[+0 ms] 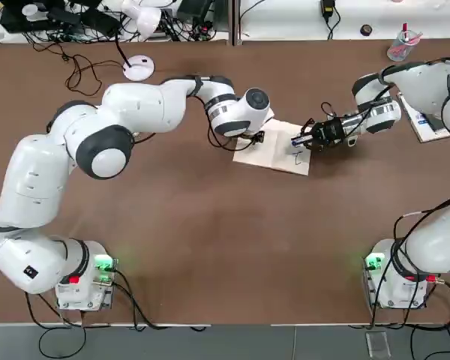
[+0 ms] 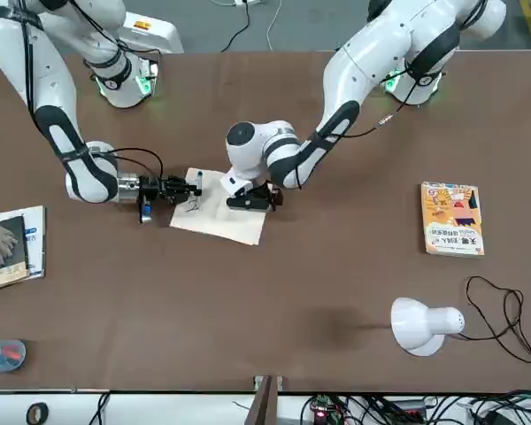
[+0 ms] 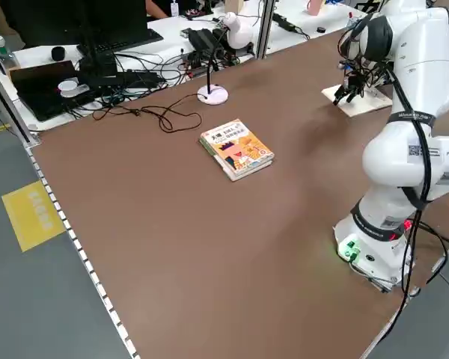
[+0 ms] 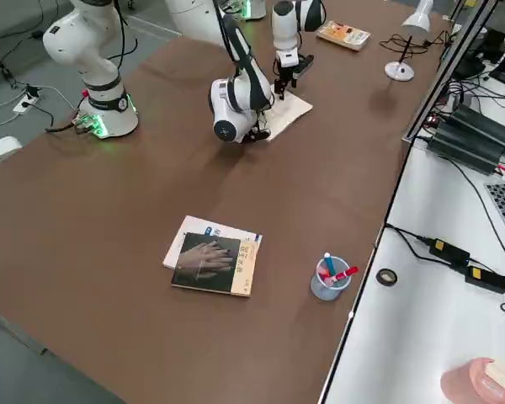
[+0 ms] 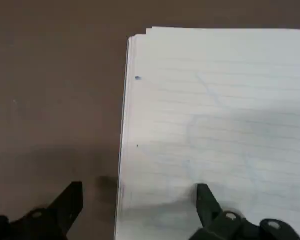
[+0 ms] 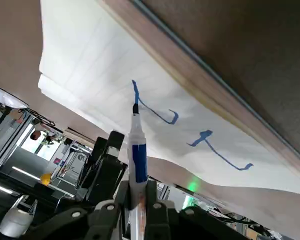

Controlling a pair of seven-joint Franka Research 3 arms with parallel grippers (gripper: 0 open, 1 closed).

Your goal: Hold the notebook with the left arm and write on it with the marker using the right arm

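Observation:
The cream-white notebook (image 1: 274, 148) lies flat in the middle of the table. My left gripper (image 1: 256, 137) is down on its left edge. In the left wrist view the gripper (image 5: 140, 192) is open, with one finger (image 5: 207, 200) on the page and the other over the bare table beside the edge. My right gripper (image 1: 312, 138) reaches in from the right, shut on the marker (image 1: 297, 140). In the right wrist view the marker (image 6: 136, 150) has its tip on the page at the end of a blue stroke, with two blue marks on the notebook (image 6: 90, 65).
An orange-yellow book (image 2: 451, 219) lies far out on the left arm's side. A grey-covered book (image 2: 13, 248) and a clear cup of pens (image 4: 330, 278) are on the right arm's side. A white desk lamp (image 2: 422, 323) stands near the table's far edge.

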